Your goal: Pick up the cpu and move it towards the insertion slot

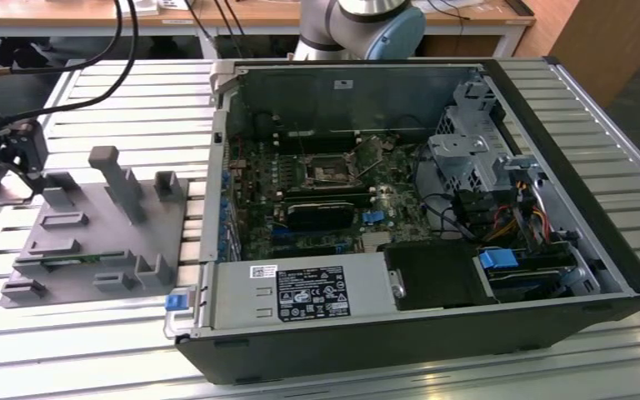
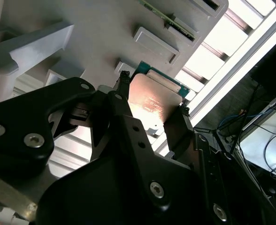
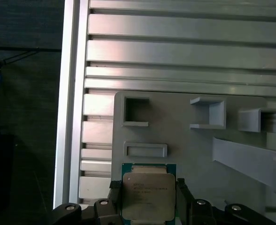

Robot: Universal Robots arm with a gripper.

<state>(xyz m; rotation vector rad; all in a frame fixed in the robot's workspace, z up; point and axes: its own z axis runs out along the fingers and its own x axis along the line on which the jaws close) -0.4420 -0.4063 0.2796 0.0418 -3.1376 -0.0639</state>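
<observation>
The cpu [image 3: 149,196], a flat square chip with a silvery top and a green rim, sits between my two black fingers in both wrist views. My gripper [image 3: 149,202] is shut on the cpu [image 2: 152,101], one finger on each opposite edge. In the exterior view my gripper [image 1: 17,185] hangs at the far left corner of the grey plastic fixture [image 1: 109,229]. The insertion slot [image 1: 328,171] is the dark square socket with a shiny frame on the motherboard inside the open computer case, well off to the exterior view's right of my gripper.
The fixture [image 3: 189,140] has upright posts [image 1: 111,179] and small pockets close to my gripper. The computer case [image 1: 409,325] has tall walls around the motherboard, a power supply [image 1: 297,293] at the front and a drive cage [image 1: 470,158]. Both stand on a slatted aluminium table [image 1: 131,100].
</observation>
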